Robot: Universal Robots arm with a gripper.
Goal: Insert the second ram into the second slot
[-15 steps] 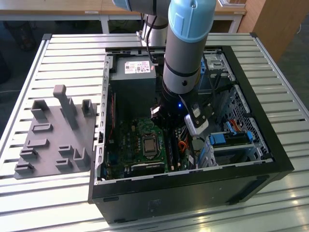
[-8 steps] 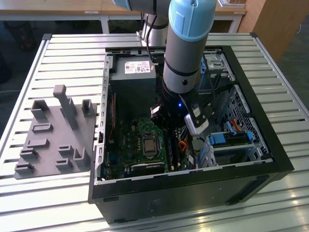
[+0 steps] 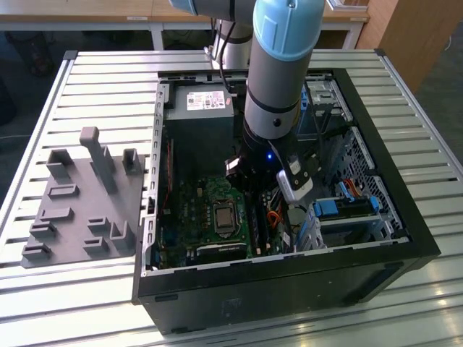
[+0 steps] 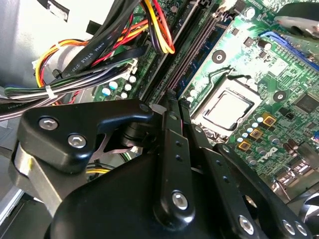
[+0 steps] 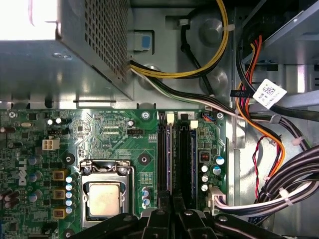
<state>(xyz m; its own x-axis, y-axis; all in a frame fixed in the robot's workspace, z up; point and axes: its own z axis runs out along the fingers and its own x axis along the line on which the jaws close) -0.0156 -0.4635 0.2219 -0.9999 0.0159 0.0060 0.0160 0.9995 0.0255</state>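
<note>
1. Exterior view: the grey-and-blue robot arm (image 3: 275, 94) reaches deep into the open black computer case (image 3: 416, 249) on the slatted metal bench (image 3: 94, 79). The only free room looks to be upward.
2. Second wrist view: the black fingers (image 4: 169, 149) sit together. The bundled coloured cables (image 4: 99, 64) just beside them could snag.
3. First wrist view: the thin blue second ram (image 5: 170, 149) appears to stand edge-on in its slot, just ahead of the fingers. A tilted push might jam it.

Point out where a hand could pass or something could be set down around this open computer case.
Bare slatted metal table lies free behind and in front of the grey plastic holder tray beside the black computer case. Inside the case it is crowded: the robot arm, green motherboard and bundled cables.
</note>
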